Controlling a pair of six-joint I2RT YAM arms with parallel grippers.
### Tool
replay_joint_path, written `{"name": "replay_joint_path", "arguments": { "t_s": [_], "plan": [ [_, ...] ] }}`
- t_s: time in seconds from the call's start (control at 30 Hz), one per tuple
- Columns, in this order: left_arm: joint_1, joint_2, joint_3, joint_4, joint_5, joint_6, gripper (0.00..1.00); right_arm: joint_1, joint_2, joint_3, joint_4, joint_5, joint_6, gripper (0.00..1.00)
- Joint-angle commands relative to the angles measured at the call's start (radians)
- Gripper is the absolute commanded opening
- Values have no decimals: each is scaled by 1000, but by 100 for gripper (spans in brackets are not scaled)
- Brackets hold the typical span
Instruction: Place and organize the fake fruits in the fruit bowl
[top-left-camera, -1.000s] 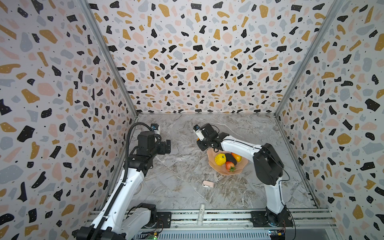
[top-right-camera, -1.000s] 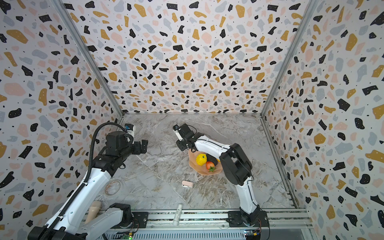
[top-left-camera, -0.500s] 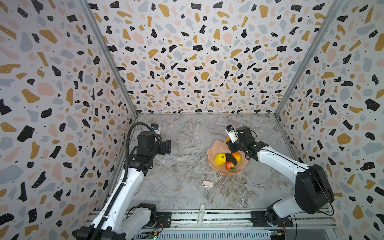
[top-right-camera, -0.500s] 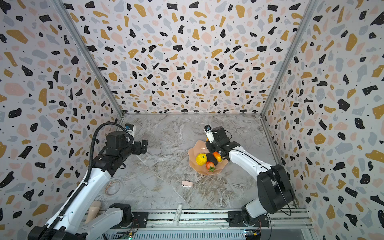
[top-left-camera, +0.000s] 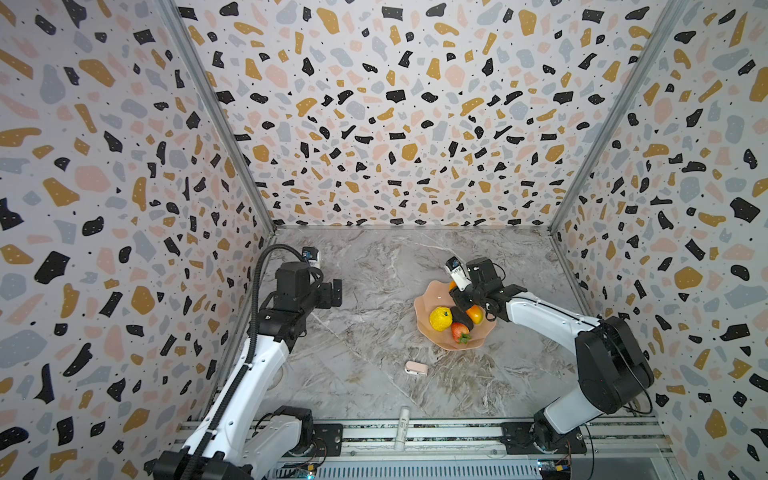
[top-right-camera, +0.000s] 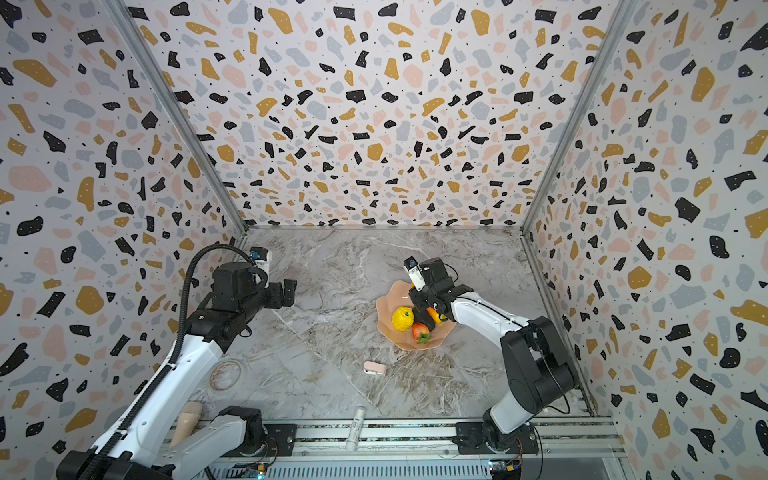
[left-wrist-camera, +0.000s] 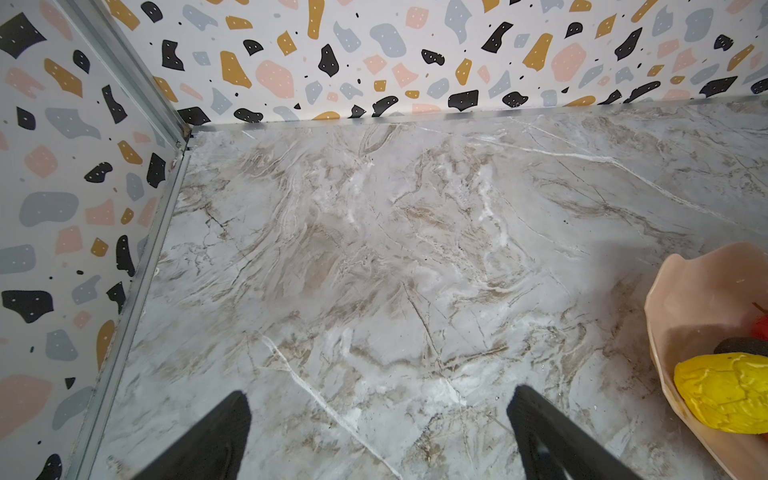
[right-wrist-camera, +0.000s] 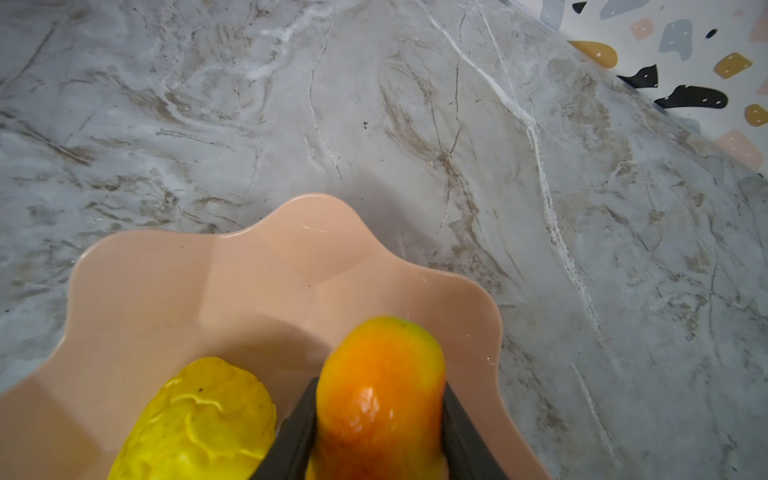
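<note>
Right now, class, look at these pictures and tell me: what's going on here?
The right claw is shut on a mango, holding it over the fruit bowl. A yellow citrus, a black oval and a strawberry lie in the bowl. The left claw is open and empty above the table, off to the side of the bowl.
</note>
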Motion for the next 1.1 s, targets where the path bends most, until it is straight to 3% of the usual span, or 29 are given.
{"name": "replay_joint_path", "arguments": {
  "t_s": [0.0,0.13,0.47,0.77,1.0,1.07],
  "plan": [
    [-5,2,-6,36,10,7,100,2,3,42,24,6,-23,6],
    [-5,0,-9,37,12,8,100,1,37,59,27,17,-34,9],
    [-4,-2,-8,35,12,8,100,-3,90,83,30,4,-49,28],
    [-5,-4,-6,36,12,8,99,-3,64,105,-4,4,-61,63],
    [-5,-3,-3,32,13,9,100,-1,2,122,-57,20,-56,78],
    [-5,-5,-2,33,15,3,99,-1,-66,99,-61,35,-30,91]
  ]
}}
